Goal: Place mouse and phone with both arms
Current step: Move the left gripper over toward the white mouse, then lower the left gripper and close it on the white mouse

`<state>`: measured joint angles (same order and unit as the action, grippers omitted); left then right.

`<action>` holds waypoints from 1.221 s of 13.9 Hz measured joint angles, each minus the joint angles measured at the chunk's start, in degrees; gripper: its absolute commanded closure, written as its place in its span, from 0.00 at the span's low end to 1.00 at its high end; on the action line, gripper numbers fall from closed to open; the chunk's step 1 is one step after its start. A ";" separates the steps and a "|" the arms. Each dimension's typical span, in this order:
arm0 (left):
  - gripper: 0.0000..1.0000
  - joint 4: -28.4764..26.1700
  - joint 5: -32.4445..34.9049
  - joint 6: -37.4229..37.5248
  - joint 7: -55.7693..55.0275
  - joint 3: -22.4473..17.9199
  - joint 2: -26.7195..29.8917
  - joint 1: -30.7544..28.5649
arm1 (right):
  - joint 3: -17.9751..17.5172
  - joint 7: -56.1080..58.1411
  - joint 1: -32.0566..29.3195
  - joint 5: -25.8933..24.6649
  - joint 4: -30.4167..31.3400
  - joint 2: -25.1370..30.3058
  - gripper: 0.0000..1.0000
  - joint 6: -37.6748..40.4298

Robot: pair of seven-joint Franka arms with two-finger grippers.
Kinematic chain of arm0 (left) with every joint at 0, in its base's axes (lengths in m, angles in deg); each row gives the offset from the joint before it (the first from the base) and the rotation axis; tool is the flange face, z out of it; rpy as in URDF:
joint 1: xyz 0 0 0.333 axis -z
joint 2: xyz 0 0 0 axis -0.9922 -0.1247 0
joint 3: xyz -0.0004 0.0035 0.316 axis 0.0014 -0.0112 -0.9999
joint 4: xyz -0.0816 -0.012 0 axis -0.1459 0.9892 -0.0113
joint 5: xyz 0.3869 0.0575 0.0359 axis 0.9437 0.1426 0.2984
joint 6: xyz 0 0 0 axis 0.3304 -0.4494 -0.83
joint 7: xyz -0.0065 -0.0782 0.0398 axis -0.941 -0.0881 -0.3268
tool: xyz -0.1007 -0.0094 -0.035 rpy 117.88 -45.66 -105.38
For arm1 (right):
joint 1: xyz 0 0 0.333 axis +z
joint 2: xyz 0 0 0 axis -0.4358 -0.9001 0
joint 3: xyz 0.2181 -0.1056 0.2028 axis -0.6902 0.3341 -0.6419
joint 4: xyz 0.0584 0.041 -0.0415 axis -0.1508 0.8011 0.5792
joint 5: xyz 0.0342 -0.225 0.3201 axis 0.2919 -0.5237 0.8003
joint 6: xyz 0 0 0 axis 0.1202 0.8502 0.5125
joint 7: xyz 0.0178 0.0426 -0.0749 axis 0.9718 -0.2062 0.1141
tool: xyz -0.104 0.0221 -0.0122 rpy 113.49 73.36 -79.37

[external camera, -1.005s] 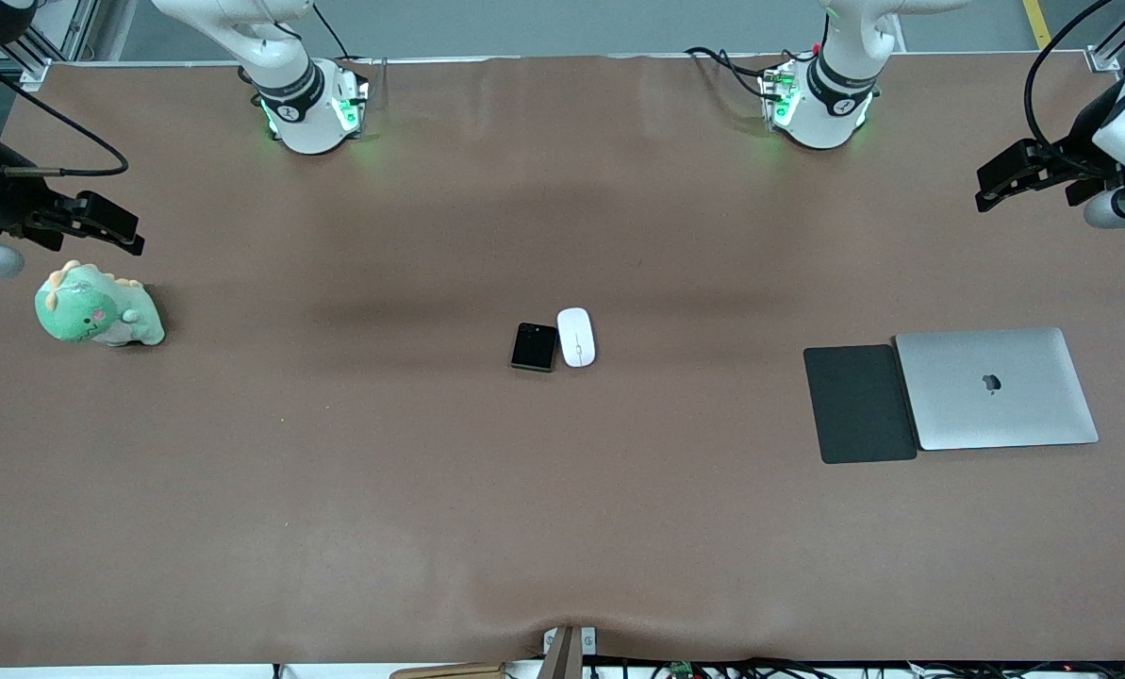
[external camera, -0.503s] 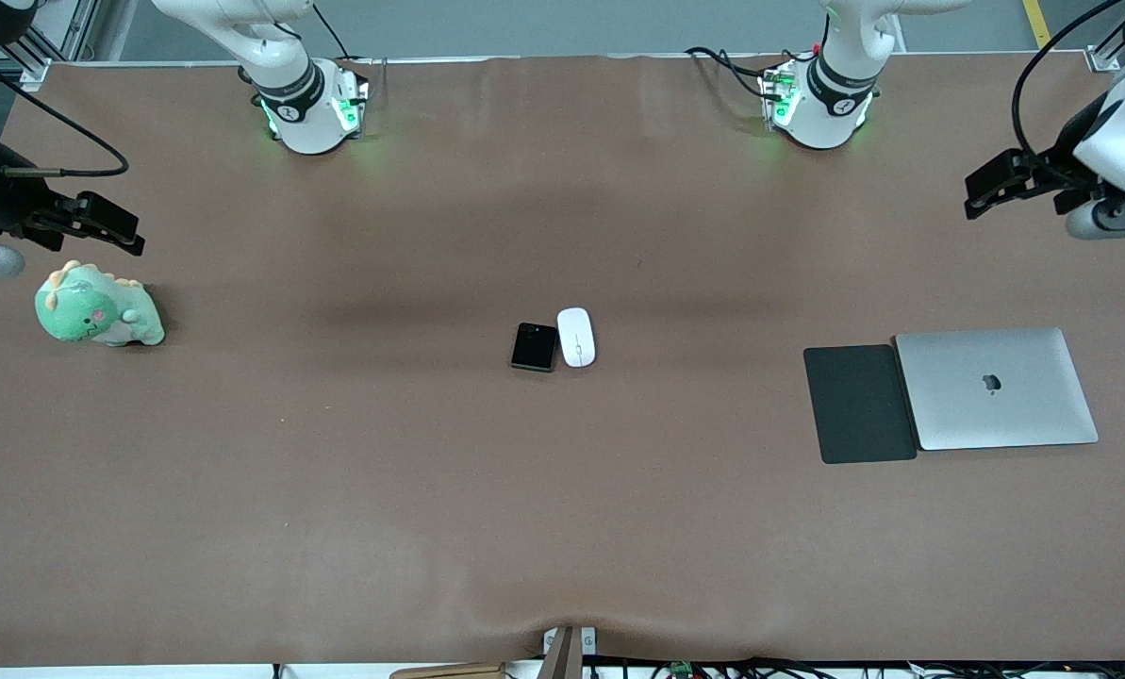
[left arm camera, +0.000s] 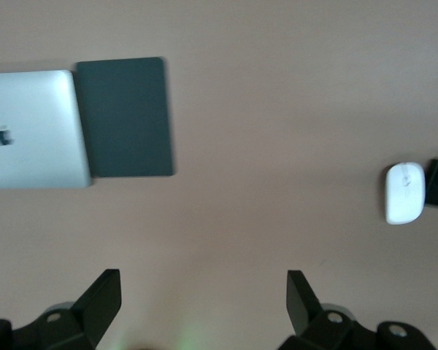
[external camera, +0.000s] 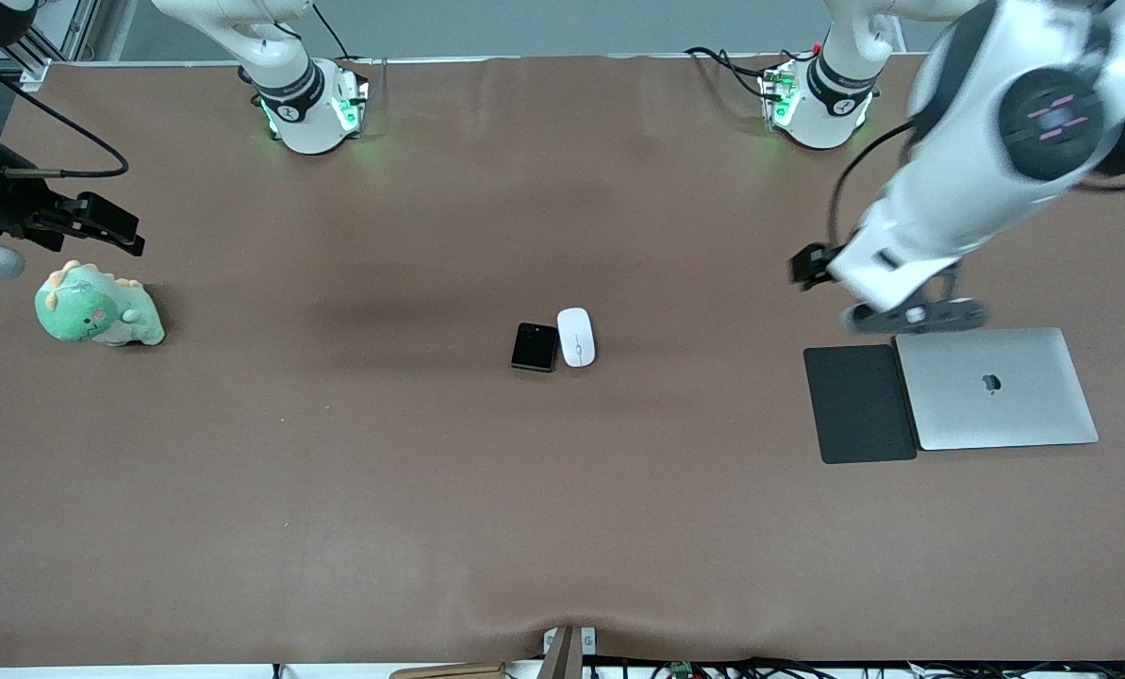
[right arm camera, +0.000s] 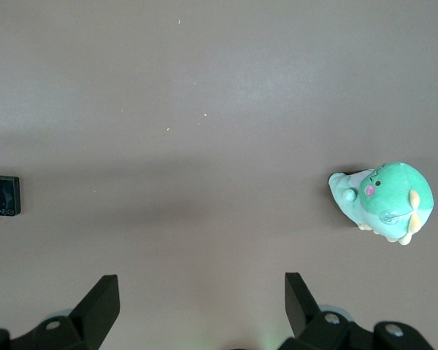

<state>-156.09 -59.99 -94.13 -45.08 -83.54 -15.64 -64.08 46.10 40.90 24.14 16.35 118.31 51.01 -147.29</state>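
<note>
The only readable sign is an apple logo on the silver laptop lid.

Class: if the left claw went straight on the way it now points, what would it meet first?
Probably bare table. The open left claw points down between the mouse pad and the mouse, touching neither; depth is unclear.

Robotics laboratory. Two white arms are bolted by their bases along one edge of a brown-covered test table; loose cables and aluminium framing border it.
</note>
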 measured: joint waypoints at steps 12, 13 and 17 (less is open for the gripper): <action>0.00 0.54 -0.02 -25.32 -28.16 0.15 -21.16 18.52 | 0.06 0.00 -0.02 0.00 0.05 -0.10 0.00 0.04; 0.00 0.50 -0.02 -26.05 -29.13 0.14 -22.33 19.44 | 0.06 0.00 -0.02 0.00 0.05 -0.12 0.00 0.04; 0.01 -1.81 -0.02 -34.11 -32.39 0.13 -25.28 21.43 | 0.06 0.00 -0.02 0.00 0.08 -0.17 0.00 0.04</action>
<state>-157.90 -60.00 -128.24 -77.48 -83.42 -40.91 -42.66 46.15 40.90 24.12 16.35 118.39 50.84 -147.24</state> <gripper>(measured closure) 0.000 0.000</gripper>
